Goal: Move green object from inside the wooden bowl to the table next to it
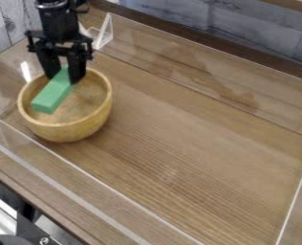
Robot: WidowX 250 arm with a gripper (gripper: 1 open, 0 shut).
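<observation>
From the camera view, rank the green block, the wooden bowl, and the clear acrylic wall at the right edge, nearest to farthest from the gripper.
1. green block, held in the gripper
2. wooden bowl, just below
3. acrylic wall at the right edge, far across the table

Grainy pale wooden bowl (67, 117); matt green object (52, 94); streaked wood-grain table (192, 134); glossy clear acrylic walls (140, 215)

- A grey, weathered plank wall (243, 29) runs behind the far edge, across the top of the view.
- A dark frame with black fittings (20, 230) shows below the near edge, bottom left.
</observation>
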